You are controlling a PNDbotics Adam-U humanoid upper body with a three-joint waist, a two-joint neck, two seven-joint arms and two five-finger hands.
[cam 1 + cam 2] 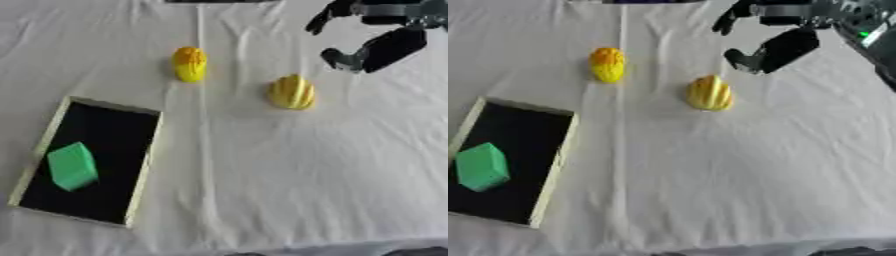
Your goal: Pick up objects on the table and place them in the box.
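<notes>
White cloth [289,180], creased in long folds, covers the table. On it at the lower left lies a shallow box [143,165] with a pale rim and a black floor, and a green block [72,166] rests inside it towards its left wall. Two yellow objects remain on the cloth, well apart from the box — an orange-topped yellow piece [189,64] above the box's far end, and a ribbed yellow piece [291,92] to its right. The right hand [376,47] comes in from the upper right corner, near the ribbed piece but clear of it — its fingers are spread and relaxed, holding nothing.
</notes>
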